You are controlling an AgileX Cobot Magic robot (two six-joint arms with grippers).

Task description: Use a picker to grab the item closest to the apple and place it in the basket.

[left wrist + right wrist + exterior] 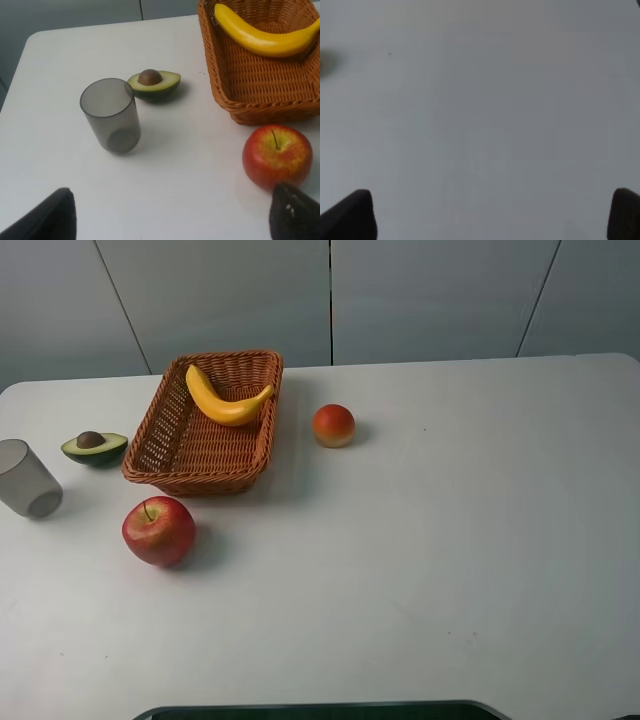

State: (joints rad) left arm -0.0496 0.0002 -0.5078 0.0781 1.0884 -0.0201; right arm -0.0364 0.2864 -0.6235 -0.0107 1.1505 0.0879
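Overhead view of a white table (pixel 450 540). A woven wicker basket (pixel 170 455) sits in the upper left of the frame, and a yellow banana (pixel 226 400) lies inside it, across its far end. A red apple (pixel 158 530) stands just below the basket's near edge, close to it but apart. To the left of the basket lies a halved avocado (pixel 94 446), pit upward; at the far left edge, below the avocado, stands a translucent grey cup (pixel 27 478), upright. A small red-orange round fruit (pixel 333 425) rests to the right of the basket, near its upper right corner and clear of the rim. Neither arm appears in this view.

Left wrist view — the left gripper (pixel 172 220) shows only as two dark fingertips (pixel 47 220) at the lower corners of the frame, set wide apart with nothing between them. Beyond them lie the cup (pixel 111 115) at centre left, the avocado (pixel 153 85) just above and right of it, the apple (pixel 277 156) at lower right and the basket (pixel 225 80) with the banana (pixel 265 37) at upper right.

Right wrist view — the right gripper (pixel 492 215) likewise shows two dark tips at the lower corners, spread fully apart over bare table (pixel 480 100). A blurred orange-brown smudge at the left edge cannot be identified.
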